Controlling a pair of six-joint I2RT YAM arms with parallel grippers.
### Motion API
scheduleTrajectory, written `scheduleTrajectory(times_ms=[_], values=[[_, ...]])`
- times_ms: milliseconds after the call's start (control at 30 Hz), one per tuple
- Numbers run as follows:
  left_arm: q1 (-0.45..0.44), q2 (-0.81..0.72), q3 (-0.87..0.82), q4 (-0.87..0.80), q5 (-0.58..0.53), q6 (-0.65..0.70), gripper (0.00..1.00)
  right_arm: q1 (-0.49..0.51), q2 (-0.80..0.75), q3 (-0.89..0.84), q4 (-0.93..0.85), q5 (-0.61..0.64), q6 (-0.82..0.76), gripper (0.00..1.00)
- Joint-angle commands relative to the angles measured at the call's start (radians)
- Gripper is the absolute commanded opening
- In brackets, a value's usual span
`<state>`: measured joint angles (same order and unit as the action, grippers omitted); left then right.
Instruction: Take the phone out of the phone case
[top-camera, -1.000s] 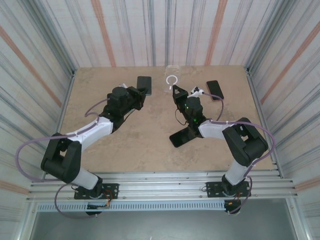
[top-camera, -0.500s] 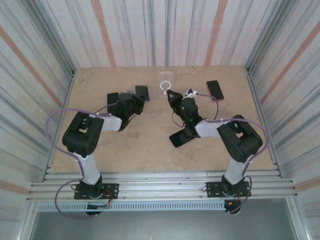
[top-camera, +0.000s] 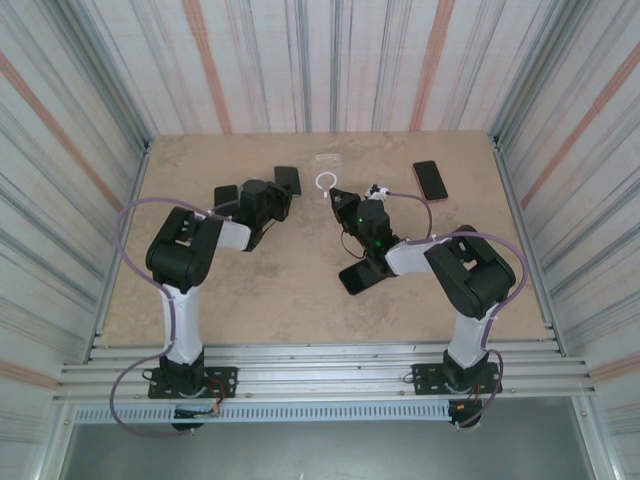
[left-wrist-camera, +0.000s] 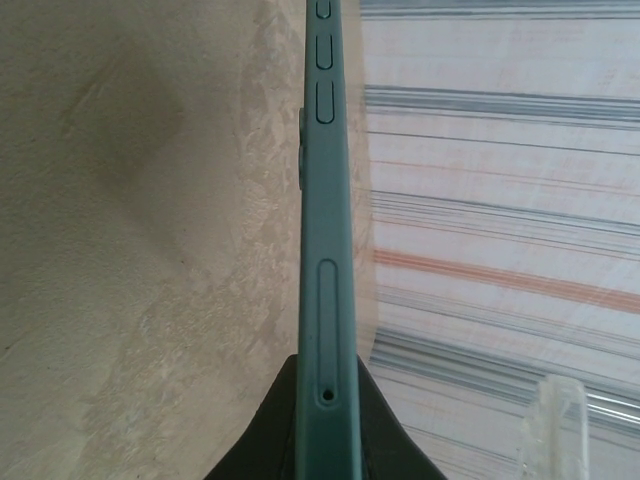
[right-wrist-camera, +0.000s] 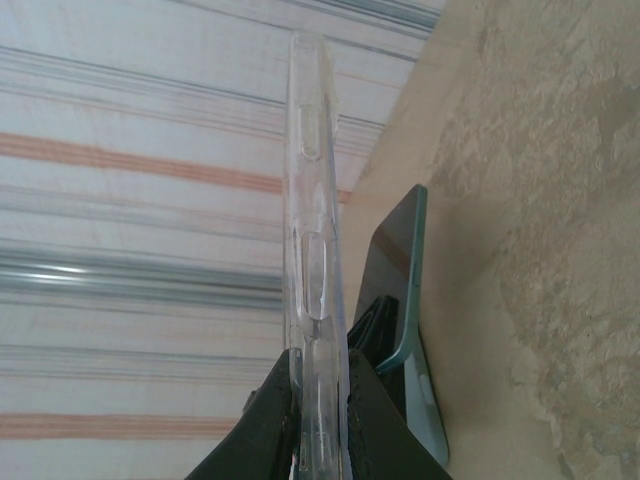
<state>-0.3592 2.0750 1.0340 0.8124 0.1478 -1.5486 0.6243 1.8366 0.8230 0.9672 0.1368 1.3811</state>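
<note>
Two arms reach over the desk. The left gripper squeezes the green phone by its thin edge. The right gripper squeezes the clear phone case just beside it, apart from the phone. Far back, another phone lies flat.

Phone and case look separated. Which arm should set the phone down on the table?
Left. The left pincer is shut on the phone, gripping its edge. The right pincer is shut on the empty clear case, so it has no free grip.
</note>
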Motion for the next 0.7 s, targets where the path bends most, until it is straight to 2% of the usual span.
scheduleTrajectory(times_ms=[0,433,667], values=[[0.012,0.014,0.035,0.021,0.046,-0.012,0.0,0.008,0.013,0.018,0.016,-0.003,0.027,0.0],[0.029,0.014,0.018,-0.084,0.133,-0.022,0.0,0.01,0.041,0.024,0.02,-0.014,0.033,0.0],[0.032,0.0,0.036,-0.2,0.153,0.021,0.18,0.012,0.051,0.023,0.023,-0.017,0.035,0.0]])
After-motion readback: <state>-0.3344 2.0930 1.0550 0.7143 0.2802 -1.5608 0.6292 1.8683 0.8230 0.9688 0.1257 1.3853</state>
